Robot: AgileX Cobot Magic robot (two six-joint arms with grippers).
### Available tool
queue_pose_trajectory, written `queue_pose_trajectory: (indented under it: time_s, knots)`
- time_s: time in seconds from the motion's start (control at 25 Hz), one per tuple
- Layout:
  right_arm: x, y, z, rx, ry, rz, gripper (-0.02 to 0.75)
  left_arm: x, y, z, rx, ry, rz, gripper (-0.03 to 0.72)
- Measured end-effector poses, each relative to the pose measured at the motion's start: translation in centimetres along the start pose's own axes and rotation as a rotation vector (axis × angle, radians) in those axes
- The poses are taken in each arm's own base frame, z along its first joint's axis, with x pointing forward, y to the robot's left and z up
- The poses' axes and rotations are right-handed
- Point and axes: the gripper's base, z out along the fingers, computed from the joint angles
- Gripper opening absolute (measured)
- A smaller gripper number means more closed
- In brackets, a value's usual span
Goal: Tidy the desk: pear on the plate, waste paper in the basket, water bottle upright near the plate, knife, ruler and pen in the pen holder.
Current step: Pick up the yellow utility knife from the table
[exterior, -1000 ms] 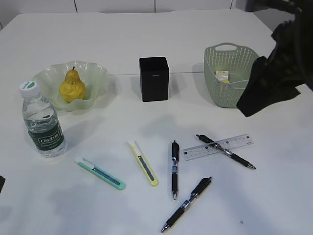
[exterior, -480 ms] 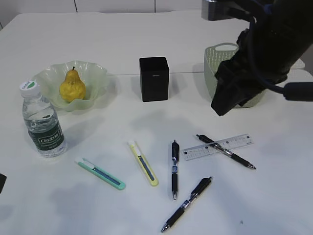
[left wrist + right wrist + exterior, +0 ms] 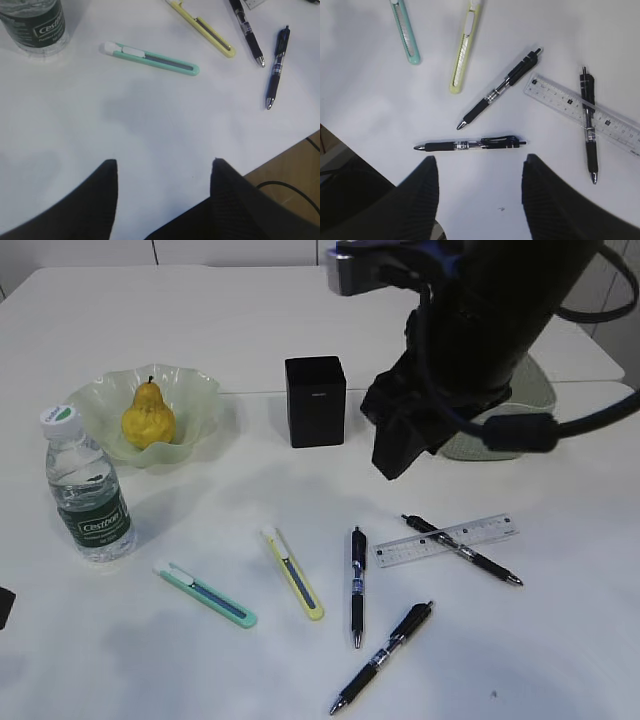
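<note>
On the white surface [image 3: 230, 320], in the exterior view, the pear [image 3: 148, 417] lies in the green plate [image 3: 195, 390] at the left, and the water bottle [image 3: 87, 490] stands upright just in front of the plate. The black pen holder [image 3: 315, 401] stands in the middle, and the green basket [image 3: 540, 390] at the right is mostly hidden behind the right arm. The right end effector [image 3: 480, 192] hangs above the surface with its two fingers parted and nothing between them; one black pen [image 3: 470, 145] lies just ahead of its fingertips, a second pen [image 3: 500, 89] a little further, and the clear ruler [image 3: 585, 115] with a third pen [image 3: 589, 135] across it lies to one side. The left end effector [image 3: 162, 187] is also parted and holds nothing; it hangs near the front edge of the surface, with the teal knife [image 3: 150, 58] ahead of it and the yellow knife [image 3: 202, 27] further away.
</note>
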Motion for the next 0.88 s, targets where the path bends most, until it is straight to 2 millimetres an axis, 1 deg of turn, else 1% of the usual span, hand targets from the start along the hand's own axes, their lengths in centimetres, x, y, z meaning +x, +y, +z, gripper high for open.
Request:
queue_pose_trajectory:
  time_s: [0.24,0.6,0.68,0.8,0.84,0.88]
  knots:
    - [-0.2,1.2,0.8,0.009,0.023,0.022,0.427,0.0,0.0,0.0,0.003,0.0,-0.003,0.416]
    - [-0.3,1.2,1.1,0.013,0.033,0.04,0.426,0.0,0.0,0.0,0.004,0.0,-0.004,0.414]
    - [-0.4,2.0,1.3,0.027,0.039,0.005,0.426,0.0,0.0,0.0,0.004,0.0,-0.004,0.414]
    - [-0.4,2.0,1.3,0.027,0.039,0.005,0.426,0.0,0.0,0.0,0.004,0.0,-0.004,0.412]
    - [-0.6,4.0,1.7,0.036,0.05,-0.07,0.427,0.0,0.0,0.0,0.004,0.0,-0.004,0.412]
    - [-0.9,5.1,2.0,0.034,0.052,-0.103,0.426,0.0,0.0,0.0,0.004,0.0,-0.004,0.412]
